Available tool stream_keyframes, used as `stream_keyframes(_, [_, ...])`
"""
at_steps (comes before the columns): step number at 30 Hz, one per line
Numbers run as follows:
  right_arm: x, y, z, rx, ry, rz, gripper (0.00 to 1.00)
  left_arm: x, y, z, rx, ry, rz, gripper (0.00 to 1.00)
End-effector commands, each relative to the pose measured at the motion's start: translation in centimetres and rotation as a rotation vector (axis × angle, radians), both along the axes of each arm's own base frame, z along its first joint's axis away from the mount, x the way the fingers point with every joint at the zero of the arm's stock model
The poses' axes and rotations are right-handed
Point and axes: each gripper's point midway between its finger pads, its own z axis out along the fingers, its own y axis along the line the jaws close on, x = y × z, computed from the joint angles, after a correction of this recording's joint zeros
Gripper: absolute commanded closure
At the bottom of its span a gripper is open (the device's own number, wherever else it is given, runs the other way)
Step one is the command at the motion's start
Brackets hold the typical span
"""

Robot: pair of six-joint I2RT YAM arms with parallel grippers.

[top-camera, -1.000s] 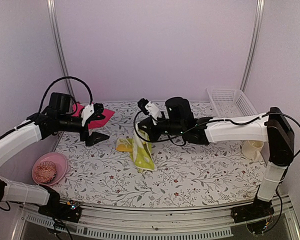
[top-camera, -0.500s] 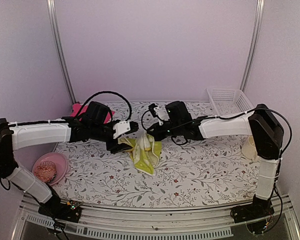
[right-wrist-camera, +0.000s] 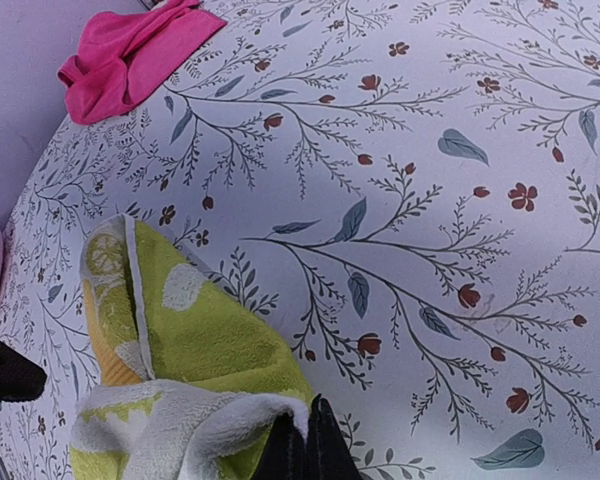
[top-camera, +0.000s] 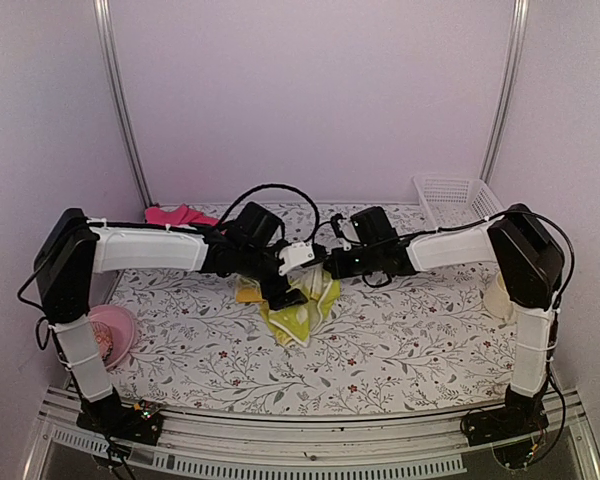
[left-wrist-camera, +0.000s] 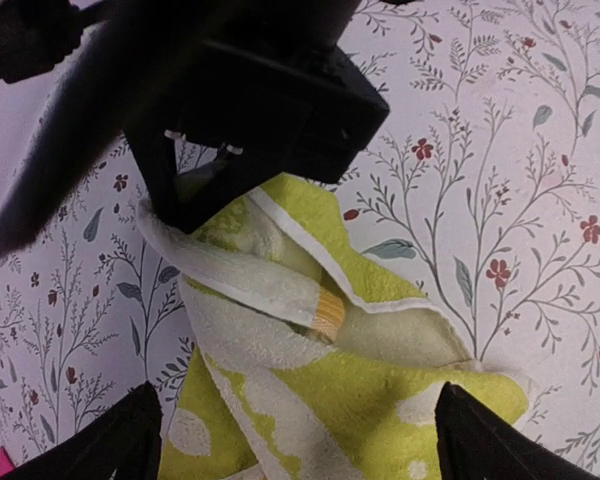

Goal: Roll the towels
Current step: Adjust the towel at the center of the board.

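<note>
The yellow-green towel (top-camera: pixel 298 308) lies crumpled mid-table, one edge lifted. My right gripper (top-camera: pixel 328 270) is shut on that white-backed edge, its fingertips (right-wrist-camera: pixel 305 445) pinched together over the fold of the yellow-green towel (right-wrist-camera: pixel 185 335). My left gripper (top-camera: pixel 288 288) hovers open just above the heap. In the left wrist view the left gripper (left-wrist-camera: pixel 305 445) straddles the yellow-green towel (left-wrist-camera: pixel 330 390) with a black finger (left-wrist-camera: pixel 130 440) on either side, and the right gripper's black body (left-wrist-camera: pixel 270 110) shows ahead. The pink towel (top-camera: pixel 180 215) lies bunched at the back left, also in the right wrist view (right-wrist-camera: pixel 130 55).
A pink bowl (top-camera: pixel 120 322) holding something brown sits at the front left behind the left arm. A white mesh basket (top-camera: pixel 460 200) stands at the back right, with a pale cup (top-camera: pixel 502 297) by the right arm. The tabletop carries a floral cloth (top-camera: pixel 410 340).
My left arm has swung right, from beside the pink towel to over the yellow-green one. The right gripper has drawn the towel's edge to the right and lower, so the towel now lies heaped.
</note>
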Motion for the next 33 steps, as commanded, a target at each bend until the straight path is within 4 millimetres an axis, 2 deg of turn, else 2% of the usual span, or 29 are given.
stream_keyframes(1, [0.1, -1.1, -2.2, -0.017, 0.054, -0.039, 0.98, 0.0, -1.5, -1.5, 0.060, 0.043, 0.092, 0.07])
stream_keyframes(4, [0.1, -1.1, -2.5, -0.019, 0.060, -0.036, 0.98, 0.3, -2.0, -2.6, 0.074, 0.095, 0.129, 0.13])
stream_keyframes(5, [0.1, -1.2, -2.6, -0.020, 0.062, -0.036, 0.98, 0.2, -2.1, -4.2, 0.101, 0.125, 0.133, 0.14])
stream_keyframes(7, [0.0, -1.3, -2.7, -0.024, 0.062, -0.039, 0.98, 0.3, -2.0, -5.3, 0.133, 0.132, 0.150, 0.20])
stream_keyframes(9, [0.0, -1.7, -2.8, -0.025, 0.063, -0.044, 0.98, 0.4, -1.8, -6.3, 0.162, 0.132, 0.164, 0.30])
stream_keyframes(12, [-0.1, -1.9, -2.7, -0.017, 0.064, -0.042, 0.98, 0.8, -0.9, -7.5, 0.214, 0.119, 0.192, 0.51])
stream_keyframes(14, [-0.1, -1.8, -2.7, -0.012, 0.066, -0.034, 0.98, 1.1, -0.1, -8.0, 0.246, 0.107, 0.214, 0.72])
stream_keyframes(16, [-0.1, -1.7, -2.7, -0.006, 0.068, -0.024, 0.98, 1.3, 0.3, -7.9, 0.247, 0.101, 0.224, 0.80])
stream_keyframes(20, [-0.4, -1.4, -2.8, 0.005, 0.073, -0.002, 0.98, 2.2, 0.8, -5.0, 0.164, 0.085, 0.222, 0.77])
stream_keyframes(22, [-0.6, -1.3, -2.9, 0.008, 0.075, 0.010, 0.98, 3.1, 1.8, -4.6, 0.156, 0.074, 0.243, 0.76])
stream_keyframes(23, [-0.7, -1.1, -2.9, 0.014, 0.077, 0.020, 0.98, 3.7, 2.2, -3.0, 0.137, 0.040, 0.256, 0.76])
stream_keyframes(28, [-1.6, -0.1, -2.7, 0.055, 0.095, 0.092, 0.98, 6.2, 5.3, -4.1, 0.198, -0.010, 0.351, 0.74])
stream_keyframes(30, [-2.1, 0.4, -2.7, 0.074, 0.106, 0.129, 0.98, 6.8, 6.2, -5.8, 0.234, -0.005, 0.377, 0.72])
stream_keyframes(32, [-2.5, 0.8, -2.7, 0.087, 0.115, 0.158, 0.98, 7.6, 6.7, -6.0, 0.249, -0.034, 0.397, 0.68])
stream_keyframes(33, [-2.8, 1.0, -2.7, 0.096, 0.120, 0.177, 0.98, 8.0, 6.9, -5.8, 0.253, -0.053, 0.407, 0.61])
